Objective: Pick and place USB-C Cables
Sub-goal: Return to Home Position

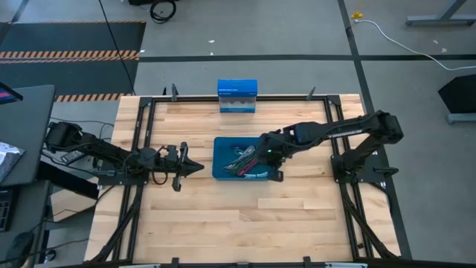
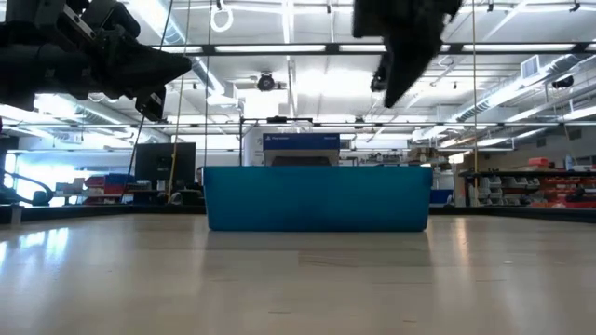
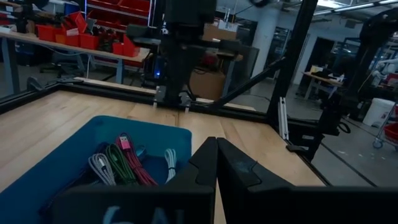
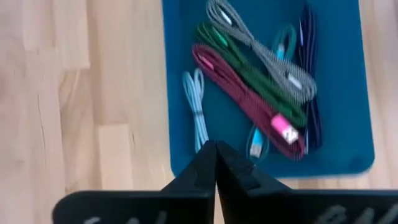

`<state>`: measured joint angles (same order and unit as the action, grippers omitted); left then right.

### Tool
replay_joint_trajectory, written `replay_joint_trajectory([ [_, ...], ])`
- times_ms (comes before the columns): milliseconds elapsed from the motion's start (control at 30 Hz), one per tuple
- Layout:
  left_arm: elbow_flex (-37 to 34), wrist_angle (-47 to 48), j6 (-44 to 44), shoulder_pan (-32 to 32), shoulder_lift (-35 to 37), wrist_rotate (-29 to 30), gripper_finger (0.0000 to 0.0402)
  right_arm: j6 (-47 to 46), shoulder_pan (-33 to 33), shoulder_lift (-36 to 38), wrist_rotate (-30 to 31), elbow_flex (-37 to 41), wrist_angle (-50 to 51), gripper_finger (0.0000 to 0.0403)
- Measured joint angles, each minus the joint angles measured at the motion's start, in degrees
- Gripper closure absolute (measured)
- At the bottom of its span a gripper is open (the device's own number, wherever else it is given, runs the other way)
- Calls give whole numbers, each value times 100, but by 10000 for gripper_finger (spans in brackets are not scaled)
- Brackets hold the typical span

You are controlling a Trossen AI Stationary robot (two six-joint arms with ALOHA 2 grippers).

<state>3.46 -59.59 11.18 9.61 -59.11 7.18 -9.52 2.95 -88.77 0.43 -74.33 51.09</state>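
A blue tray (image 1: 223, 145) sits mid-table, and several USB-C cables lie on its floor. In the right wrist view they are grey (image 4: 261, 53), green (image 4: 249, 71), magenta-red (image 4: 239, 90), pale blue (image 4: 198, 106), teal (image 4: 255, 142) and purple (image 4: 309, 74). My right gripper (image 4: 216, 149) hangs shut above the tray's right part (image 1: 262, 153), well clear of the cables, with nothing between its fingers. My left gripper (image 1: 199, 167) is shut, level, just left of the tray and above the table; its fingertips (image 3: 216, 144) meet.
A small blue box (image 1: 237, 96) stands at the table's far edge behind the tray. Black frame rails (image 1: 327, 112) run along the table's sides. Bare wood (image 1: 245, 216) lies between the tray and the near edge.
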Motion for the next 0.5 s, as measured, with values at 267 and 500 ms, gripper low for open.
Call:
replay_joint_trajectory([
  [267, 0, 140, 7, 0, 0, -1, 390, -754, -42, 1576, -47, 2039, -1819, 397],
  [500, 0, 147, 10, 0, 0, -2, 390, -1147, -186, 3253, -22, 4287, -4591, 399],
])
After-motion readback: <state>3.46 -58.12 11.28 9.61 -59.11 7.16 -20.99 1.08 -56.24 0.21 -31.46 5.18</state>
